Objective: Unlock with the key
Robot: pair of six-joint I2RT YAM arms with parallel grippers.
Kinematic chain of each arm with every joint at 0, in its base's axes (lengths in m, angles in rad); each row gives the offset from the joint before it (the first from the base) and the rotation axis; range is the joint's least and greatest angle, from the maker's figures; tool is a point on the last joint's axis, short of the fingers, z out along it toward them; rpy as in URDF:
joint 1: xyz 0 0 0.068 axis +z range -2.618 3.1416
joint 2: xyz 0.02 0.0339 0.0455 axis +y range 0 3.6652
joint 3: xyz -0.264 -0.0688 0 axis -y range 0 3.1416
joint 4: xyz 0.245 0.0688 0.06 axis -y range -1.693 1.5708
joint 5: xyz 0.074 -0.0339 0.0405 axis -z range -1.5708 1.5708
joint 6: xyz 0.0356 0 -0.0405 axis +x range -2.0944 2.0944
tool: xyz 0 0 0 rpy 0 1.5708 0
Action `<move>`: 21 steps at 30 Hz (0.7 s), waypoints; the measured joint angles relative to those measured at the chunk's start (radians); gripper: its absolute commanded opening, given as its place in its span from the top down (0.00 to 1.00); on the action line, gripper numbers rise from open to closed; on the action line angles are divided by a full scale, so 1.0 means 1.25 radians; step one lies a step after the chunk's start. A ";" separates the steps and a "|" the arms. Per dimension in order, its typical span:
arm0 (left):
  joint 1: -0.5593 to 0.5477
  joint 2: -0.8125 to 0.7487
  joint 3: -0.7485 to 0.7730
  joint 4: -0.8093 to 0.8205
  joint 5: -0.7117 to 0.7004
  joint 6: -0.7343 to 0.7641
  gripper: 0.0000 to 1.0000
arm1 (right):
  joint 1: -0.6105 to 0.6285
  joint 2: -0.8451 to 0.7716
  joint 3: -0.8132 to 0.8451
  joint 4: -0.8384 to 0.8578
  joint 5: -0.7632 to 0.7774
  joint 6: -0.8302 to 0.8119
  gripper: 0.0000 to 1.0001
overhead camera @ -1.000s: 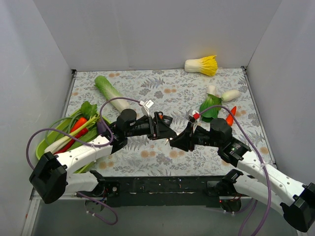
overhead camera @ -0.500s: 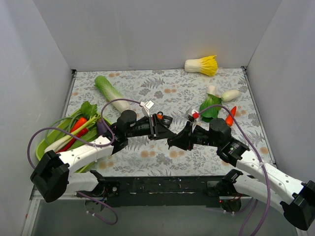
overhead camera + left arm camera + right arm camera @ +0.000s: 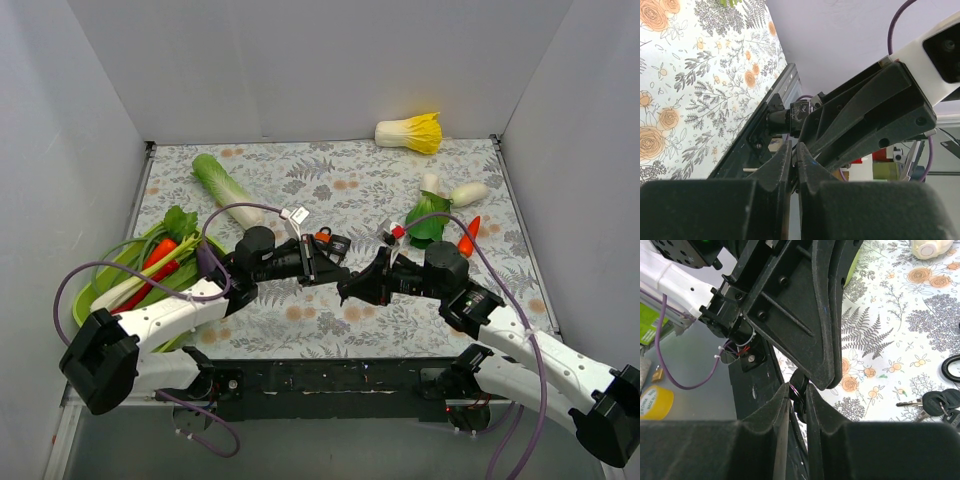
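Floral tablecloth point(image 3: 330, 180): two grippers, left gripper point(image 3: 795, 161) and right gripper point(image 3: 798, 393), meet near one key bunch point(image 3: 935, 402); both finger pairs nearly pressed together, contents indiscernible.

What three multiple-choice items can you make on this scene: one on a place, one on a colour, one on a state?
1. Where is the tray? A at the left; B far right; C centre.
2. What colour are the leaf tips of the cabbage at the back? A purple; B yellow; C red.
3. How are the keys? A hanging from a hook; B stacked in a box; C lying on the mat.
A: the top view shows it left. B: its tips are yellow. C: the right wrist view shows them flat.
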 measured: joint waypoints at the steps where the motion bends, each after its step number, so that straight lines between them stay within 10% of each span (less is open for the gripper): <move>1: 0.000 -0.002 -0.003 0.002 -0.002 0.002 1.00 | 0.000 0.002 -0.002 0.007 0.000 0.007 0.99; 7: 0.001 -0.027 -0.014 -0.009 -0.037 0.031 1.00 | 0.000 0.008 -0.027 0.062 0.002 0.049 0.97; 14: -0.003 -0.056 -0.013 -0.018 -0.086 0.064 1.00 | 0.000 -0.016 -0.036 0.084 0.018 0.079 0.37; 21: -0.003 -0.055 -0.010 -0.032 -0.092 0.115 1.00 | 0.000 -0.045 -0.036 0.085 0.026 0.087 0.29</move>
